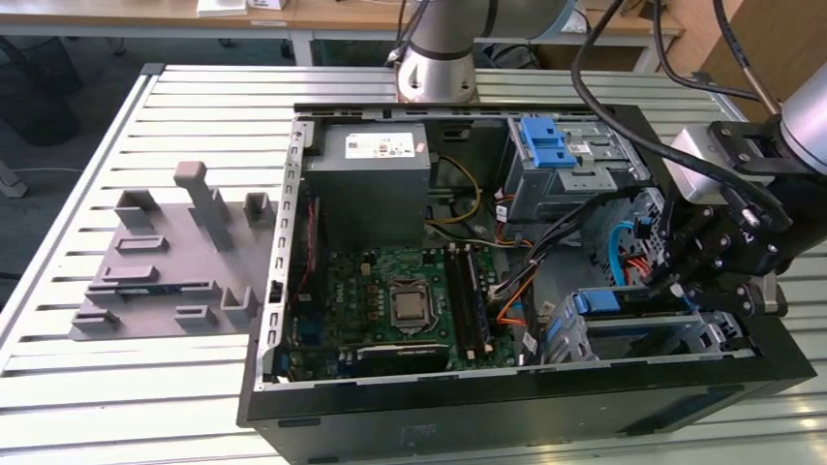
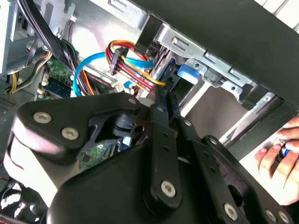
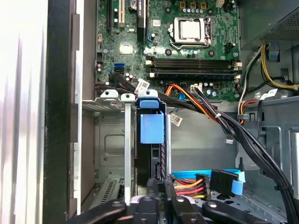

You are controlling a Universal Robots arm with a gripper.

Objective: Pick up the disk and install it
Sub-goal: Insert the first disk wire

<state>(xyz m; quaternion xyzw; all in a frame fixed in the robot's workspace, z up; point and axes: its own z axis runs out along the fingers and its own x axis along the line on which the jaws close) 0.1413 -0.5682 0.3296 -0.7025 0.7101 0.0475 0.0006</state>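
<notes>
Slatted metal tabletop [image 1: 155, 387] supports an open black computer case [image 1: 517, 412], with a grey moulded fixture [image 1: 168, 262] lying to the exterior view's left of it. Nearest the camera inside the case, at the exterior view's right, the disk [image 1: 618, 302] stands on edge in the lower metal drive cage [image 1: 704, 339], its blue rail uppermost; in the first wrist view the disk [image 3: 152, 128] sits between the cage's upright metal walls. The gripper [image 1: 698, 266] hangs just above the cage with its black fingers [image 3: 154, 189] drawn together on the disk's end. Beyond it lie bundled coloured cables [image 1: 510, 291], the motherboard [image 1: 401, 300], then the grey power supply [image 1: 375, 184] and a blue bracket [image 1: 549, 145] on the upper cage. A person's hand [image 2: 280, 151] rests outside the case in the second wrist view.
</notes>
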